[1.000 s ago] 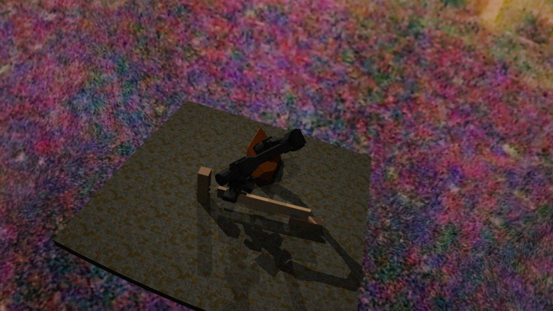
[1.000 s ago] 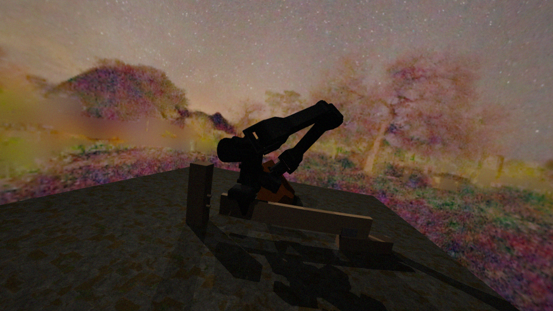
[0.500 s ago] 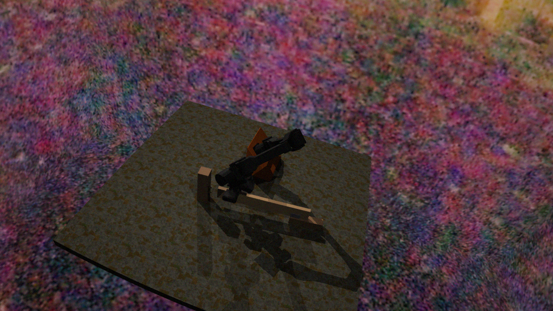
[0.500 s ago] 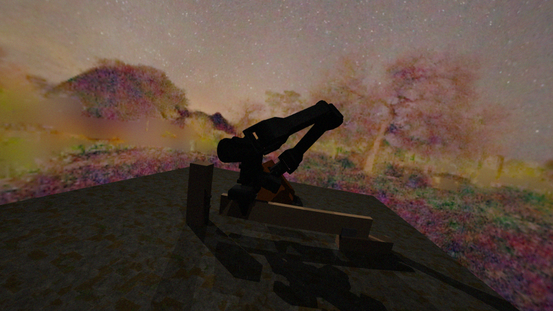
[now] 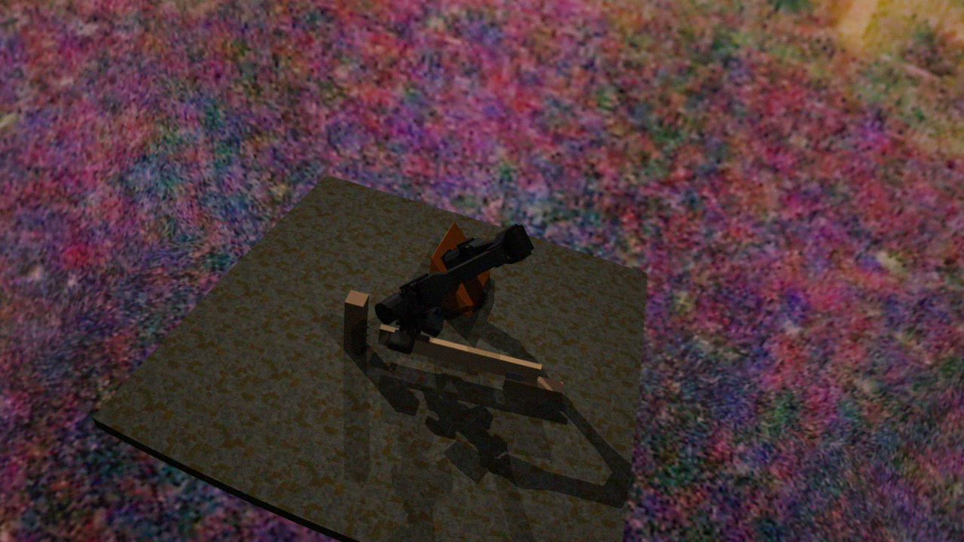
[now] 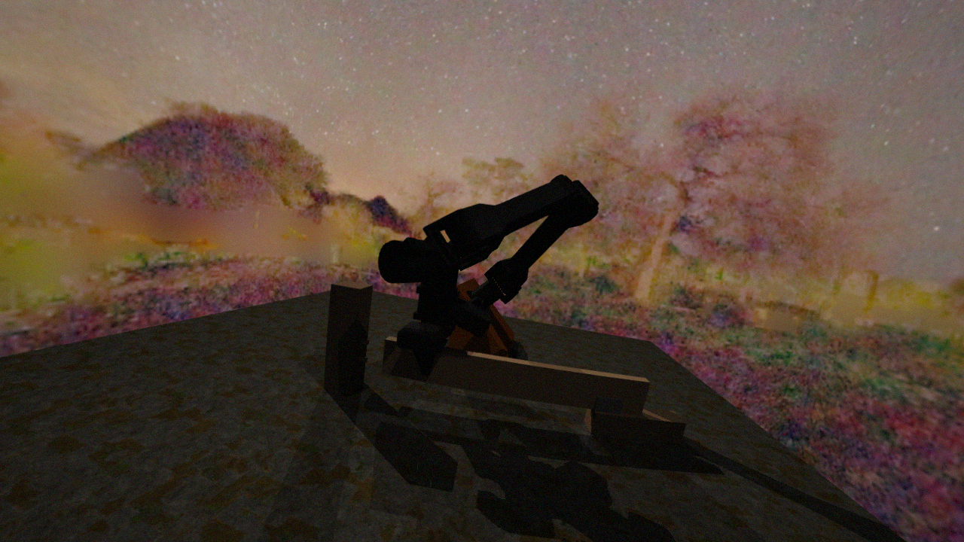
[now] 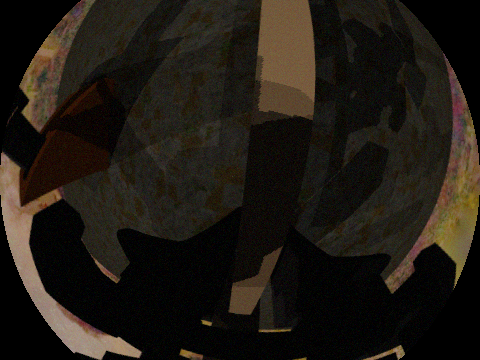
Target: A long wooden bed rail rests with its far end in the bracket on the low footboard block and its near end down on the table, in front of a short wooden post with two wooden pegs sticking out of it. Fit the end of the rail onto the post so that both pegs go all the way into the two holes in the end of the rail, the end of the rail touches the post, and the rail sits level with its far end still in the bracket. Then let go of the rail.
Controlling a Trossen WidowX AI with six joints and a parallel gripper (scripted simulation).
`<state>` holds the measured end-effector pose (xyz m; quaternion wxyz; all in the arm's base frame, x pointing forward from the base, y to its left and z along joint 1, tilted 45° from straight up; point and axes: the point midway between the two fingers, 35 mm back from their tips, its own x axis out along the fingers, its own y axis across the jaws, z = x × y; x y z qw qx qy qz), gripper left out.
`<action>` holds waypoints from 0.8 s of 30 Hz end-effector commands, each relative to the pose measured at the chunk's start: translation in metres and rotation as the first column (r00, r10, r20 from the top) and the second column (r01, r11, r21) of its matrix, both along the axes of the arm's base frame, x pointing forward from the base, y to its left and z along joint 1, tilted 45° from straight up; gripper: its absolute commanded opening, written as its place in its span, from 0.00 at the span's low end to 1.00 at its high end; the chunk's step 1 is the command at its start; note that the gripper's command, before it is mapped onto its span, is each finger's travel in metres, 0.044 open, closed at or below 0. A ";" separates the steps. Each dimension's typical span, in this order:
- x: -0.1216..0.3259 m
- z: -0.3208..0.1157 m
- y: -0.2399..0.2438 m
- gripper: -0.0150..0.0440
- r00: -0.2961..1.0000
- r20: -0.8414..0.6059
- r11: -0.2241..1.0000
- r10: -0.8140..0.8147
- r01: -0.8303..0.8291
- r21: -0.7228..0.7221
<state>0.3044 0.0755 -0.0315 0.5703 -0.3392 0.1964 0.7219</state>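
"Pink and violet ground [image 5: 707, 168] [image 6: 842, 418] surrounded your mottled grey table [image 5: 236, 336] [image 6: 168, 404] [image 7: 180, 180]. Which assembly stood on it?"

"Your black arm [image 5: 465, 269] [image 6: 532, 208] was the largest unit. It was folded at the elbow, beside an orange angular part [image 5: 441, 245] [image 6: 495, 330] [image 7: 75, 160]."

"Where was your workpiece?"

"Your wooden bed rail [image 5: 485, 354] [image 6: 552, 384] [image 7: 287, 45] extended below the arm. Its near end was raised off the table, and its far end lay at the bracket on the low footboard block [image 5: 532, 391] [image 6: 636, 427]. You could not confirm from these views that it was exactly level."

"Was it mated to your post?"

"No. Your upright wooden post [image 5: 355, 323] [image 6: 346, 330] stood near the rail's end, with a gap between them."

"State of your gripper [image 5: 402, 340] [image 6: 423, 360] [image 7: 265, 220]?"

"Clamped on the rail, close to its near end."

"And your pegs [image 5: 367, 330] [image 6: 366, 351]?"

"They projected from the post's rail-facing side, in deep shadow. Their alignment with the holes could not be determined."
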 end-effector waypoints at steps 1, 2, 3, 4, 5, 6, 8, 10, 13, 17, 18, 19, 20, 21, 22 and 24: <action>0.001 0.000 -0.001 0.25 1.000 0.002 1.000 -0.001 0.001 0.000; 0.001 0.000 -0.001 0.25 1.000 0.002 1.000 -0.001 0.001 0.000; 0.001 -0.001 -0.001 0.25 1.000 0.002 1.000 -0.001 0.001 0.000; 0.001 -0.001 -0.002 0.25 1.000 0.002 1.000 -0.001 0.001 0.000; 0.001 -0.001 -0.002 0.25 1.000 0.002 1.000 -0.001 0.001 0.000; 0.001 -0.001 -0.002 0.25 1.000 0.002 1.000 -0.001 0.001 0.000; 0.001 -0.002 -0.002 0.25 1.000 0.002 1.000 -0.001 0.001 0.000; 0.001 -0.002 -0.003 0.25 1.000 0.002 1.000 -0.001 0.001 0.000; 0.002 -0.003 -0.004 0.25 1.000 0.002 1.000 -0.001 0.001 0.000; 0.002 -0.003 -0.005 0.25 1.000 0.002 1.000 -0.001 0.001 0.000; 0.002 -0.004 -0.005 0.25 1.000 0.002 1.000 -0.001 0.001 0.000; 0.002 -0.004 -0.005 0.25 1.000 0.002 1.000 -0.001 0.001 0.000; 0.003 -0.004 -0.005 0.25 1.000 0.002 1.000 -0.001 0.001 0.000; 0.003 -0.004 -0.006 0.25 1.000 0.002 1.000 -0.001 0.001 0.000; 0.003 -0.004 -0.006 0.25 1.000 0.002 1.000 -0.001 0.001 0.000; 0.003 -0.004 -0.006 0.25 1.000 0.002 1.000 -0.001 0.001 0.000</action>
